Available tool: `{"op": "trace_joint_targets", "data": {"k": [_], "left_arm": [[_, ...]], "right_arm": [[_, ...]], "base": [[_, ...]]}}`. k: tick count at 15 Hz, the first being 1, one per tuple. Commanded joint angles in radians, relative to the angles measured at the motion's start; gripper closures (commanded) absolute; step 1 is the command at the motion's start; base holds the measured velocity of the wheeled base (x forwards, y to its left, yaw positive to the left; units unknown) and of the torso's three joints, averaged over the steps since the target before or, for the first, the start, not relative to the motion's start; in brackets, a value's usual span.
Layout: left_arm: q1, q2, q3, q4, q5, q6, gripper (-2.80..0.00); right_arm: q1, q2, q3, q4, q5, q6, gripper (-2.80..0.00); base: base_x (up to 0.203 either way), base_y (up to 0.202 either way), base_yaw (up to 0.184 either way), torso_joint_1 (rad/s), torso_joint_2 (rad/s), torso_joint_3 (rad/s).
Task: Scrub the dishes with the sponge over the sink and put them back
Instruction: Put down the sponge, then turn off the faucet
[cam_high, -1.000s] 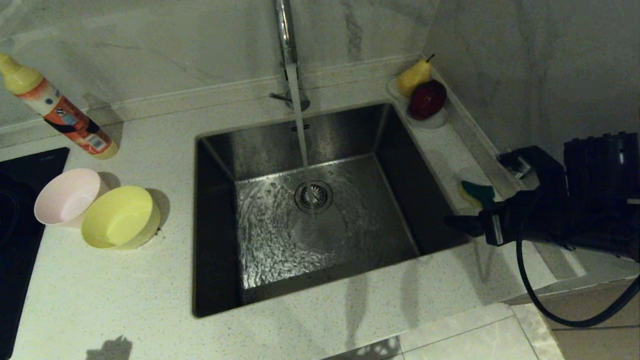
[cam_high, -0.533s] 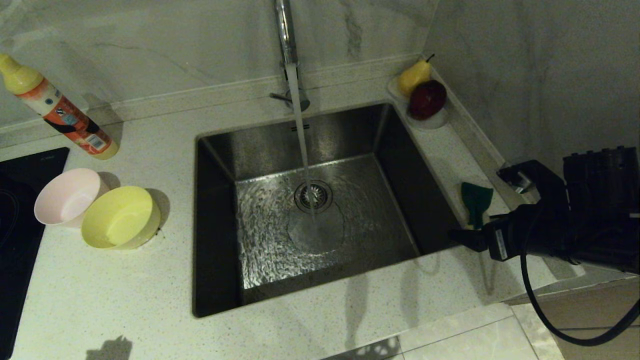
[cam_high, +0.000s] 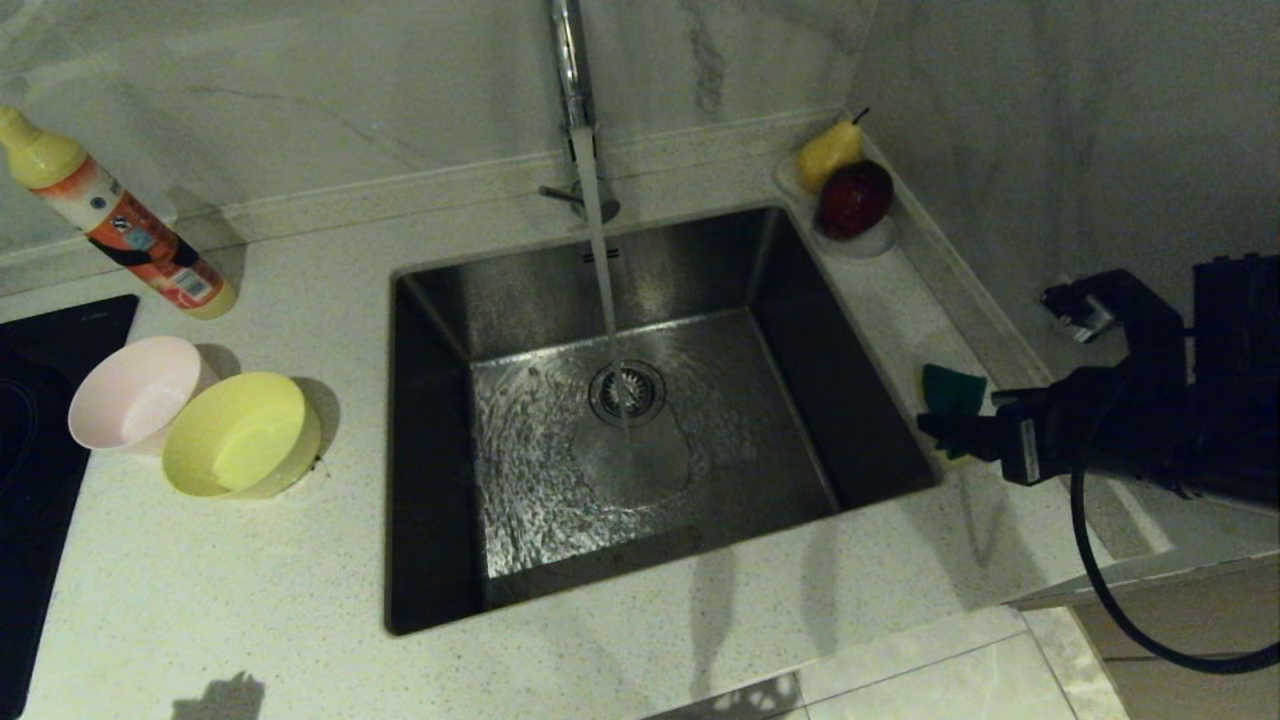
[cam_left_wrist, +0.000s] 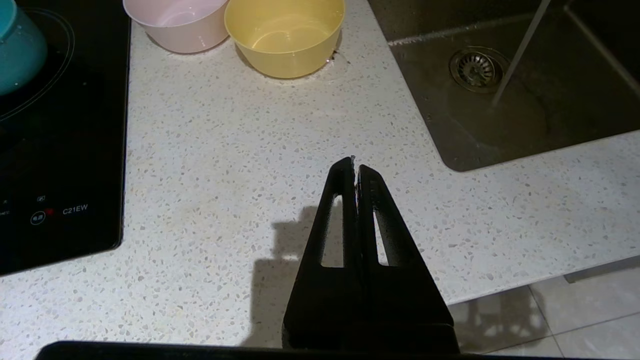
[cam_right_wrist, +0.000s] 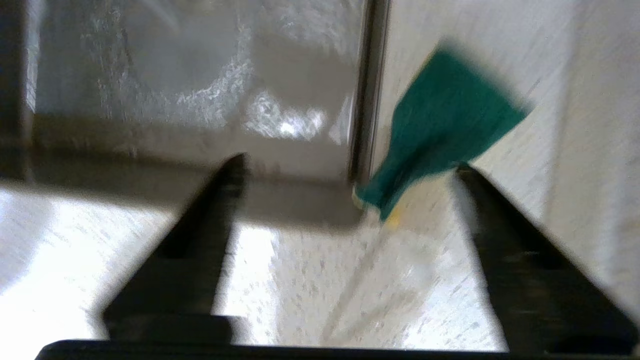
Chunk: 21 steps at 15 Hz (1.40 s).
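The sponge (cam_high: 952, 388) lies green side up on the counter strip right of the sink (cam_high: 430, 300). My right gripper (cam_high: 958, 420) hovers just in front of it and is open. In the right wrist view the sponge (cam_right_wrist: 440, 125) has only its near corner between the spread fingers (cam_right_wrist: 235, 170), untouched. The pink bowl (cam_high: 135, 392) and yellow bowl (cam_high: 240, 435) stand side by side left of the sink. The blue bowl (cam_left_wrist: 17, 45) sits on the black hob. My left gripper (cam_left_wrist: 355, 167) is parked, shut and empty, over the front counter.
The tap (cam_high: 570, 60) runs water onto the drain strainer (cam_high: 627, 392). A soap bottle (cam_high: 120, 225) leans at the back left. A white dish with a pear and an apple (cam_high: 850, 195) stands at the sink's back right corner. The hob (cam_left_wrist: 60, 150) covers the left edge.
My right arm has drawn back to the right and risen slightly. The sponge, tilted with its yellow side showing a second ago, now lies flat with the green side up.
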Motion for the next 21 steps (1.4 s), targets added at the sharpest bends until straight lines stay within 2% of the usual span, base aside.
{"op": "trace_joint_targets", "data": {"k": [1,6,9,11,16,21], "left_arm": [[0.0,0.0,0.04,-0.001,0.0,0.0,0.0],[0.0,0.0,0.04,-0.001,0.0,0.0,0.0],[0.0,0.0,0.04,-0.001,0.0,0.0,0.0],[0.0,0.0,0.04,-0.001,0.0,0.0,0.0],[0.0,0.001,0.04,-0.001,0.0,0.0,0.0],[0.0,0.0,0.04,-0.001,0.0,0.0,0.0]], "right_arm": [[0.006,-0.066,-0.03,-0.007,0.003,-0.004,0.0],[0.027,-0.221,-0.04,-0.017,0.021,-0.009,0.0],[0.028,-0.349,-0.03,-0.005,0.068,-0.013,0.0],[0.021,-0.437,-0.019,0.048,0.105,-0.012,0.0],[-0.096,-0.689,0.017,0.268,0.205,-0.012,0.0],[-0.146,-0.969,0.199,0.345,0.204,-0.015,0.0]], "base": [[0.0,0.0,0.0,0.0,0.0,0.0],[0.0,0.0,0.0,0.0,0.0,0.0],[0.0,0.0,0.0,0.0,0.0,0.0],[0.0,0.0,0.0,0.0,0.0,0.0],[0.0,0.0,0.0,0.0,0.0,0.0],[0.0,0.0,0.0,0.0,0.0,0.0]]}}
